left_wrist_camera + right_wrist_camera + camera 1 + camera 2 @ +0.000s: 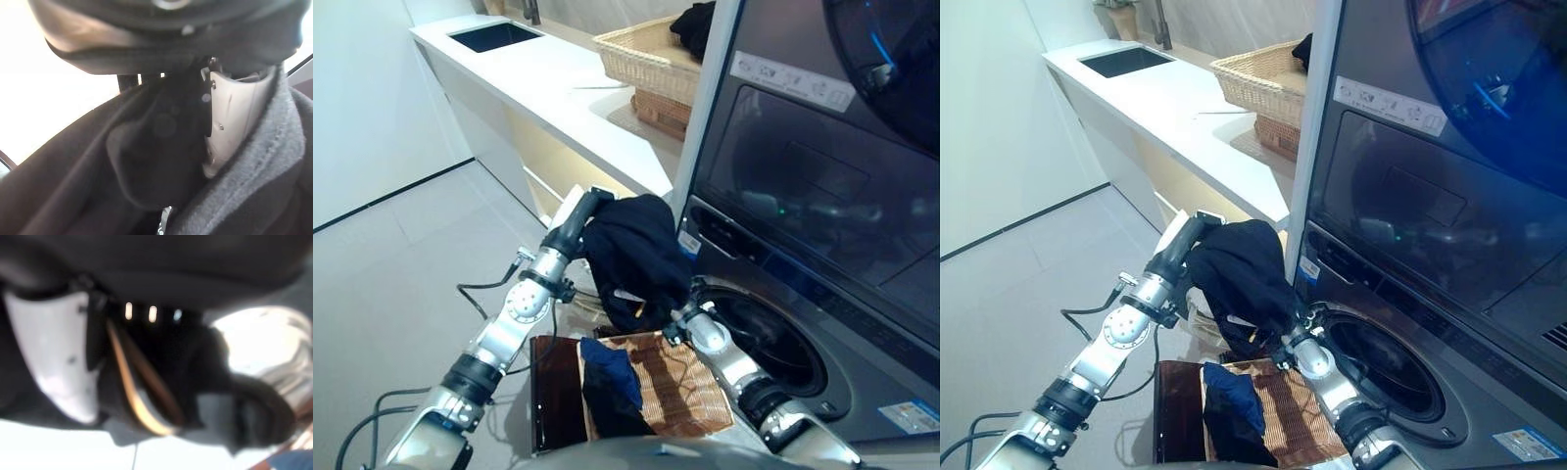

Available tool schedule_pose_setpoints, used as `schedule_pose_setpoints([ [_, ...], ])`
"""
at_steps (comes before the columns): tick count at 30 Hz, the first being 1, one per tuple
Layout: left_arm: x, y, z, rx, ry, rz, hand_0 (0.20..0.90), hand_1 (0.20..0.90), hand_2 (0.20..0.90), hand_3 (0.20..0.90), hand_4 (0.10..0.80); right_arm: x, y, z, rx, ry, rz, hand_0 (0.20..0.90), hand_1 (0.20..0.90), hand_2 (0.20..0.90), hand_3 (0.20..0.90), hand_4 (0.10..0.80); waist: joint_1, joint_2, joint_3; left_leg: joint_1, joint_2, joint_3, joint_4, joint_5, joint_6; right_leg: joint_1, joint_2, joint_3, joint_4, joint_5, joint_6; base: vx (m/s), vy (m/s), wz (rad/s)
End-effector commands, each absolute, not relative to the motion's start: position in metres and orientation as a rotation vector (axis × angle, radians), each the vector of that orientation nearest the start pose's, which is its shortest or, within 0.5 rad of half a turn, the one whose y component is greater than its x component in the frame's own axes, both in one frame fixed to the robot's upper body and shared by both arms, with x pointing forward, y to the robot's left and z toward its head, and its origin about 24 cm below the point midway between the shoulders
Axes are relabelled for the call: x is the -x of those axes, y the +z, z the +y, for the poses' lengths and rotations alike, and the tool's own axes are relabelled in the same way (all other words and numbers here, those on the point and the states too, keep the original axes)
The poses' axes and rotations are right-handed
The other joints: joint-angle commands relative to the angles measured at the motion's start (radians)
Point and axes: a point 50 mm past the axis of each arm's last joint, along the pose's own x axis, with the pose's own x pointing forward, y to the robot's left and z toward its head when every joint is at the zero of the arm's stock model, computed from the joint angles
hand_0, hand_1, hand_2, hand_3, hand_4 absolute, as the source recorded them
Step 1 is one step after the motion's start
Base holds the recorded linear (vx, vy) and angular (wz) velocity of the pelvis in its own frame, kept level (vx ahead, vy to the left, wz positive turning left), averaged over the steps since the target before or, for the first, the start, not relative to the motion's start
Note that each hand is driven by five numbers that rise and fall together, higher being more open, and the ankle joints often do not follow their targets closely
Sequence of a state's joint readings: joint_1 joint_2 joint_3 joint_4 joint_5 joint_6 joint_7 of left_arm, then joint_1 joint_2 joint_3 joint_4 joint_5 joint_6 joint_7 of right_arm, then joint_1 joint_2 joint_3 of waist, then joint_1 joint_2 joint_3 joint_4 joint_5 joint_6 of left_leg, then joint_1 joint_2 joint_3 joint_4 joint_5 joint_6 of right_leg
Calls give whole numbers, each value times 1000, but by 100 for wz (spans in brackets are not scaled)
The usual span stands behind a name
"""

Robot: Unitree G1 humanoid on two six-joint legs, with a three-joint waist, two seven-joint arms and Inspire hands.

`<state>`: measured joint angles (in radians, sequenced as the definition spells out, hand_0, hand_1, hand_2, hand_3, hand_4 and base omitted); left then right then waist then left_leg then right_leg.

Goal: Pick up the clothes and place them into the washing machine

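Left eye view shows two robot hands meeting at the centre of the frame around one black garment, which hangs bunched in the air just left of the washing machine. The left hand reaches in from the lower left, and the left wrist view shows its white-covered thumb pressed into dark fleecy cloth, so this hand grips the garment near its top. The right hand comes in from the lower right at the garment's bottom edge; the right wrist view shows dark cloth bunched against its white thumb cover, though whether the fingers are closed around it cannot be told. The machine fills the right half of the frame, with one round drum opening at lower right, just beside the hanging garment. Below the hands, at bottom centre, sits one woven laundry basket on a dark brown stand, holding two more pieces: one blue cloth lying over one black cloth. At upper left runs one white counter with one dark sink set into it. On the counter near the top centre stands one pale wicker basket with one dark item in it.
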<state>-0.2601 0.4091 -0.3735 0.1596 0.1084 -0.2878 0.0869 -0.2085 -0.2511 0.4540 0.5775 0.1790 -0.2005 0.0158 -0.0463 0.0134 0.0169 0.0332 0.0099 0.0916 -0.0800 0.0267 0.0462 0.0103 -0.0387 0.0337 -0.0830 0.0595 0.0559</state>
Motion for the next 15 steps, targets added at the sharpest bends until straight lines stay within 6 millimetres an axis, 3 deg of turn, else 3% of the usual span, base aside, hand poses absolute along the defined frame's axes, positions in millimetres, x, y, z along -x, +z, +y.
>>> schedule_pose_setpoints([
  [1, -306, 132, 148, -487, -183, -564, 200, 200, 200, 200, 300, -272, -8, -134, 72, 239, 83, 200, 200, 200, 200, 300, -1, -25, -80, 42, -12, 39, -3, -74, -53, -12, 16, -39, 23, -23, 6, -15, 0, -6],
  [9, -305, 130, 168, -505, -99, -543, 200, 200, 200, 200, 300, -261, -16, -159, -43, 96, 105, 200, 200, 200, 200, 300, -9, -23, -79, 40, -11, 42, -1, -75, -54, -16, 18, -36, 25, -23, 6, -2, 0, -2],
  [15, -305, 130, 168, -505, -99, -543, 200, 200, 200, 200, 300, -261, -16, -159, -43, 96, 105, 200, 200, 200, 200, 300, -9, -23, -79, 41, -11, 42, -1, -75, -54, -16, 18, -36, 25, -23, 6, 0, 0, 0],
])
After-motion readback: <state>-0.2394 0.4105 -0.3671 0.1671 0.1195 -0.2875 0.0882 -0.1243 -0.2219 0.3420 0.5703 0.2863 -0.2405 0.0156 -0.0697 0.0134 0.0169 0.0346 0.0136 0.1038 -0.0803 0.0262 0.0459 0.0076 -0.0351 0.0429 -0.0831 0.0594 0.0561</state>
